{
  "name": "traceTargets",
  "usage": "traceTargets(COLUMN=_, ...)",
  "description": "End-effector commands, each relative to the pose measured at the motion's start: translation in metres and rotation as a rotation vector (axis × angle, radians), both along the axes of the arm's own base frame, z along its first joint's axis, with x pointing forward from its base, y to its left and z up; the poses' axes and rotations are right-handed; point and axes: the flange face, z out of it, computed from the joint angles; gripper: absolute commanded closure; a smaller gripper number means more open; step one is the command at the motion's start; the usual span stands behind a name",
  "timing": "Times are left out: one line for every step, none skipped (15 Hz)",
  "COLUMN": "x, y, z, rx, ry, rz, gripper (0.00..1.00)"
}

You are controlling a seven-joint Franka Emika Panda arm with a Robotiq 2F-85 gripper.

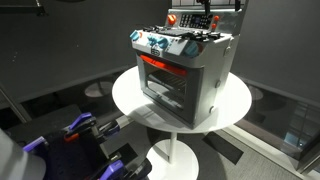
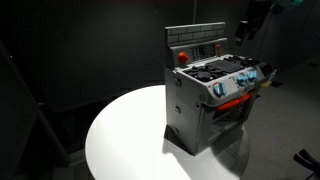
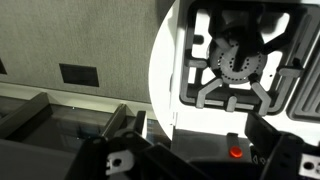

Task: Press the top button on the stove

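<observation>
The silver-grey toy stove (image 1: 190, 75) stands on a round white table (image 1: 130, 95), with a red-trimmed oven door and blue and red knobs; it shows in both exterior views (image 2: 210, 100). Its raised back panel (image 2: 195, 42) carries a red button (image 2: 182, 57). My gripper (image 2: 250, 25) hovers above and behind the stove's top, touching nothing. In the wrist view a grey burner grate (image 3: 235, 62) lies above the red button (image 3: 236, 152), which sits between my two dark fingers (image 3: 200, 158). The fingers are spread apart and empty.
The white table (image 2: 120, 140) has bare surface beside the stove. Blue and dark equipment (image 1: 80, 135) sits low beside the table. Dark curtains surround the scene.
</observation>
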Motion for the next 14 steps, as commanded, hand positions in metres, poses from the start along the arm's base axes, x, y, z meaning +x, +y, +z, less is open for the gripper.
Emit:
traceTargets(x=0.026, y=-0.007, z=0.001, rx=-0.013, ry=-0.012, rz=0.003, gripper=0.00)
traceTargets(x=0.031, y=-0.008, z=-0.001, rx=-0.015, ry=-0.014, rz=0.002, gripper=0.00)
traceTargets(x=0.036, y=-0.008, z=-0.003, rx=-0.020, ry=-0.016, rz=-0.002, gripper=0.00)
traceTargets(x=0.041, y=-0.009, z=-0.004, rx=-0.021, ry=-0.017, rz=-0.003, gripper=0.00)
traceTargets(x=0.046, y=-0.009, z=-0.007, rx=-0.023, ry=-0.017, rz=-0.005, gripper=0.00)
traceTargets(x=0.050, y=-0.009, z=-0.009, rx=-0.025, ry=-0.018, rz=-0.006, gripper=0.00)
traceTargets(x=0.054, y=-0.010, z=-0.010, rx=-0.026, ry=-0.018, rz=-0.007, gripper=0.00)
traceTargets(x=0.057, y=-0.010, z=-0.012, rx=-0.027, ry=-0.019, rz=-0.007, gripper=0.00)
traceTargets(x=0.060, y=-0.009, z=-0.013, rx=-0.029, ry=-0.020, rz=-0.008, gripper=0.00)
traceTargets(x=0.062, y=-0.009, z=-0.014, rx=-0.031, ry=-0.022, rz=-0.009, gripper=0.00)
traceTargets(x=0.064, y=-0.009, z=-0.013, rx=-0.031, ry=-0.025, rz=-0.010, gripper=0.00)
traceTargets(x=0.064, y=-0.008, z=-0.012, rx=-0.030, ry=-0.031, rz=-0.009, gripper=0.00)
traceTargets(x=0.065, y=-0.008, z=-0.011, rx=-0.030, ry=-0.034, rz=-0.008, gripper=0.00)
traceTargets(x=0.065, y=-0.007, z=-0.010, rx=-0.031, ry=-0.036, rz=-0.007, gripper=0.00)
